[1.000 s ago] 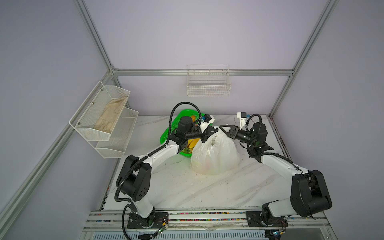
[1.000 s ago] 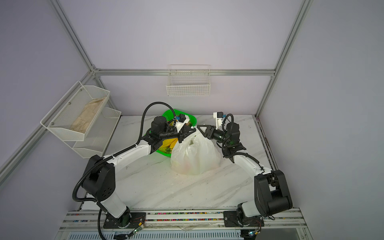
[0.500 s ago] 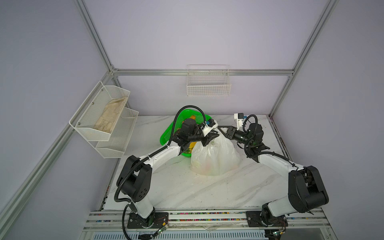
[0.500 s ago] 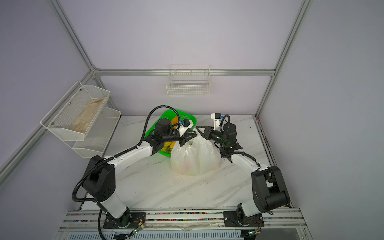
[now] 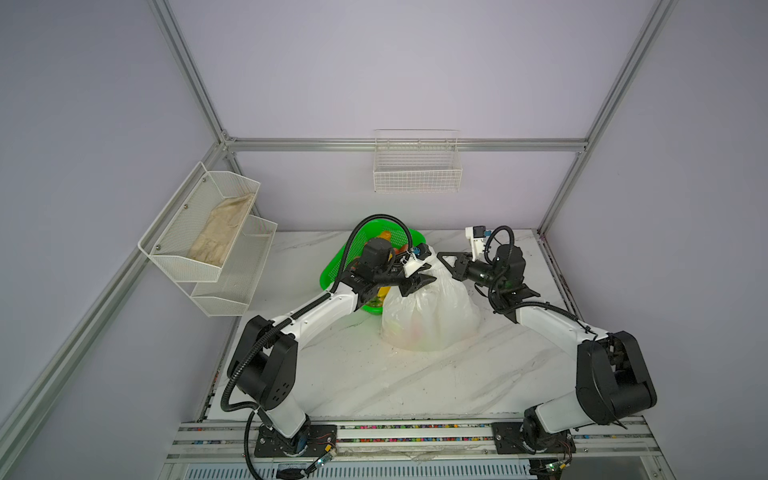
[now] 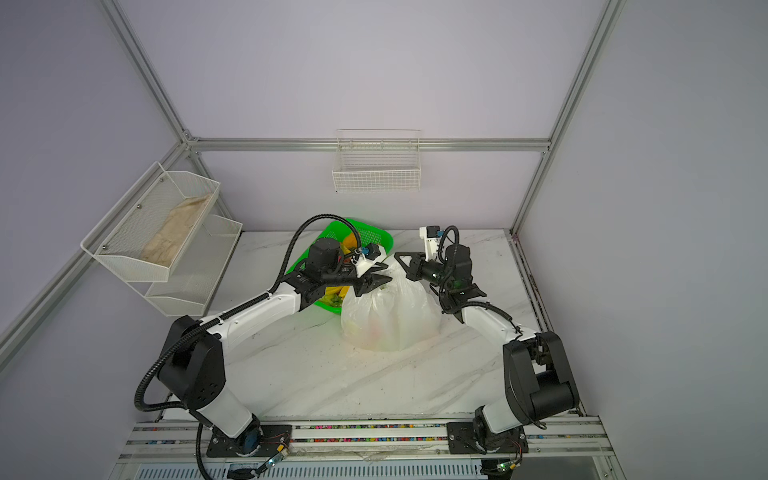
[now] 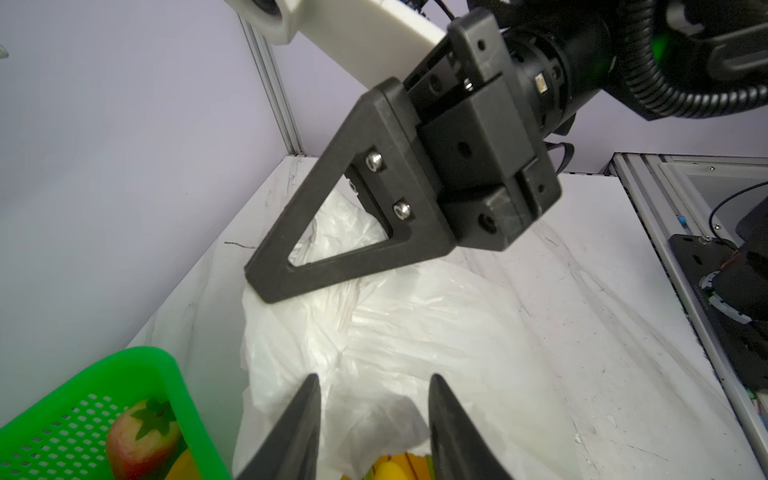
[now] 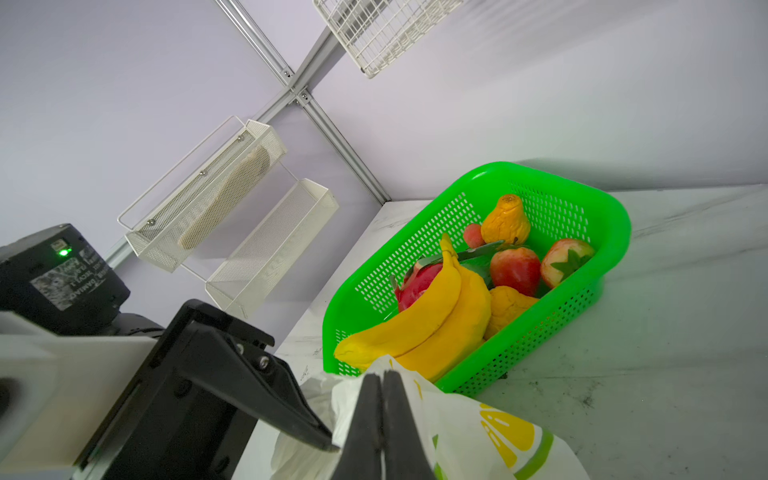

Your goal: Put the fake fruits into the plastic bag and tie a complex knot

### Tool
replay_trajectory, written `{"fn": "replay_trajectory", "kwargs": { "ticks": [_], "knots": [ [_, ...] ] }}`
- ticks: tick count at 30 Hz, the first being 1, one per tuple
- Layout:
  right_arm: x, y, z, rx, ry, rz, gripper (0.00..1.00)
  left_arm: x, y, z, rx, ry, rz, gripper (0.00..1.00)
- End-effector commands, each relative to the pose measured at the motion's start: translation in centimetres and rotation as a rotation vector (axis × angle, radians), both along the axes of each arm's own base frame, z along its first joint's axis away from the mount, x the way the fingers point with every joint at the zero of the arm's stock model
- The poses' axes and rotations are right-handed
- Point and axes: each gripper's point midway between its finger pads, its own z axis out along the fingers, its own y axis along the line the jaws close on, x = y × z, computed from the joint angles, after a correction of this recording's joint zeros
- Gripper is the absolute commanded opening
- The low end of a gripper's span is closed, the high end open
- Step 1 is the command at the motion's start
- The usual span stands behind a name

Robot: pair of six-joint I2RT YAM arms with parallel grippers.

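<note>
Mid-table, the plastic bag (image 5: 430, 316) stands upright & bulging on the marble table (image 5: 374, 382), right beside the green basket (image 5: 332, 276). Faint pink/yellow tints show thru its film. Fake fruits (image 8: 515, 270) lie in the basket, incl. a banana bunch (image 8: 436, 316), strawberry (image 8: 565, 262) & dragon fruit (image 8: 415, 282). L claw (image 7: 374, 378) hovers at the bag's bunched top, fingers apart, plastic beneath, nothing clamped. R claw (image 8: 381, 374) comes in from the opp. side, fingers pressed together on a fold of the bag's top edge, near the lemon print (image 8: 507, 436). In both top views the claw tips sit close together above the bag.
</note>
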Motion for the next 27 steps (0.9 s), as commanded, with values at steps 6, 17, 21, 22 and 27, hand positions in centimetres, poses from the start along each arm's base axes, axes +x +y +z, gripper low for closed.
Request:
{"fn": "replay_trajectory", "kwargs": {
  "ticks": [6,17,21,22,27],
  "knots": [
    [-1.9,1.0,2.3,-0.123,-0.206,0.123,0.0,-3.1,2.0,5.7,-0.081,-0.063,-0.076,0.59],
    [-3.9,1.2,5.0,-0.087,-0.32,0.184,0.0,0.4,3.2,8.3,-0.147,0.039,-0.018,0.73],
    [-4.2,1.3,5.5,-0.076,-0.337,0.192,0.0,0.8,2.5,7.8,-0.115,0.06,-0.059,0.77],
    [-4.2,1.3,5.5,-0.074,-0.339,0.193,0.0,1.0,2.4,7.6,-0.111,0.069,-0.065,0.77],
    [-4.2,1.4,5.6,-0.074,-0.341,0.198,0.0,1.5,1.5,7.1,-0.093,0.117,-0.108,0.75]
  ]
}}
